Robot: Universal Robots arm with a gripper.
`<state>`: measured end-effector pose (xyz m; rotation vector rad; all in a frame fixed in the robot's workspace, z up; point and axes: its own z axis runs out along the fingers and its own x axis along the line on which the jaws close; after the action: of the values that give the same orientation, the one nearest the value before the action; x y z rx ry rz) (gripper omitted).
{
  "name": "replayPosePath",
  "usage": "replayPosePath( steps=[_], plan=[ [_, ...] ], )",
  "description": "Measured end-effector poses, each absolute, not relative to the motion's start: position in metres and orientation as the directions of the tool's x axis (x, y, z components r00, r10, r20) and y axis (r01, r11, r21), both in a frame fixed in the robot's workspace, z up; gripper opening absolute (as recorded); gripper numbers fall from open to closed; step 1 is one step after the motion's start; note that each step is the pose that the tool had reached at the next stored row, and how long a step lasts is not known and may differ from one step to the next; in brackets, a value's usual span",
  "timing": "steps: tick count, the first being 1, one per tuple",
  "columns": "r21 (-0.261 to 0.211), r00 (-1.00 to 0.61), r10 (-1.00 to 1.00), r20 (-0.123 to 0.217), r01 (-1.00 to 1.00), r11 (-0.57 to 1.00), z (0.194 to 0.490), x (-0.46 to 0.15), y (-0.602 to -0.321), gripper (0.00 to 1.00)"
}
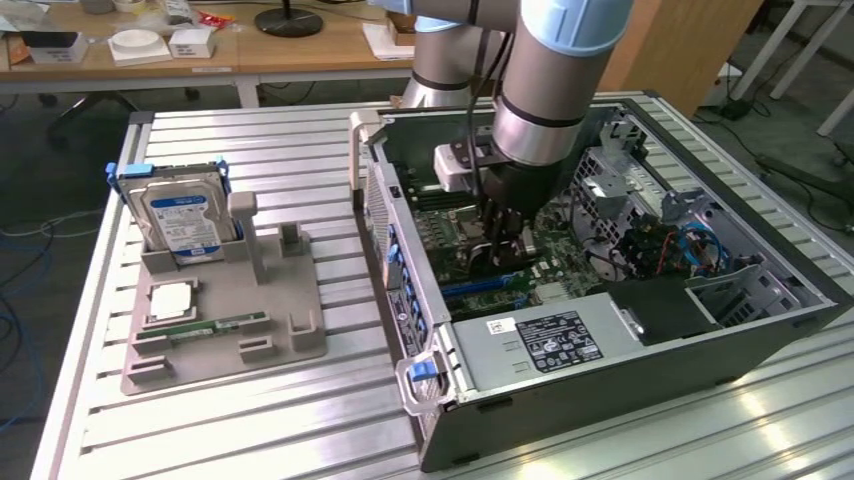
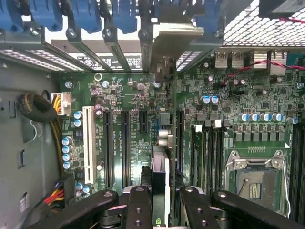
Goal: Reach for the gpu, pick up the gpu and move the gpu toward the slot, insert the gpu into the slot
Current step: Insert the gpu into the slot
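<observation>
One tool (image 2: 162, 200), fingers (image 2: 138, 205) closed narrowly on the gpu (image 2: 160, 167), held edge-on and upright so its lower edge can meet a connector. Gpu: inside the open case (image 1: 747, 330), just above the green motherboard (image 2: 143, 95), its silvery bracket (image 2: 171, 40) toward the rear openings. Slot (image 2: 125, 138): long dark strip among parallel ones near the card; seating cannot be told. Arm (image 1: 554, 80): reaches down into the case. Hard drive (image 1: 180, 220): upright in a grey holder (image 1: 267, 330) on the worktop (image 1: 307, 150), well apart.

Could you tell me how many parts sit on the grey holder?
3: hard drive standing at back, silver chip lying midway, memory stick beside it; the drive may hide more.
</observation>
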<state>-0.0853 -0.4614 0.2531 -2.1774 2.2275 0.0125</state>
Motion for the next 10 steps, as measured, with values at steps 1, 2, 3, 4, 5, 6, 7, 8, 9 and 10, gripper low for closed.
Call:
replayPosePath(
  steps=[1,2,3,4,5,6,7,8,9,10],
  plan=[
    [-0.013,-0.023,-0.999,-0.025,-1.0,0.023,0.2524,-0.0858,-0.4613,0.27],
    [-0.013,-0.022,-0.999,-0.025,-1.0,0.023,0.2516,-0.086,-0.4611,0.27],
    [-0.013,-0.022,-0.999,-0.024,-1.0,0.023,0.2508,-0.0861,-0.4609,0.27],
    [-0.013,-0.022,-0.999,-0.024,-1.0,0.023,0.25,-0.0861,-0.4606,0.27],
    [-0.013,-0.022,-0.999,-0.024,-1.0,0.023,0.2492,-0.0861,-0.4605,0.27],
    [-0.013,-0.022,-0.999,-0.024,-1.0,0.023,0.2483,-0.0862,-0.4604,0.27],
    [-0.012,-0.022,-0.999,-0.024,-1.0,0.023,0.2472,-0.0862,-0.4604,0.27],
    [-0.012,-0.022,-0.999,-0.024,-1.0,0.023,0.2458,-0.0863,-0.4604,0.27],
    [-0.012,-0.022,-0.999,-0.024,-1.0,0.023,0.2445,-0.0863,-0.4604,0.27],
    [-0.012,-0.023,-0.999,-0.024,-1.0,0.023,0.2435,-0.0864,-0.4603,0.27]
  ],
)
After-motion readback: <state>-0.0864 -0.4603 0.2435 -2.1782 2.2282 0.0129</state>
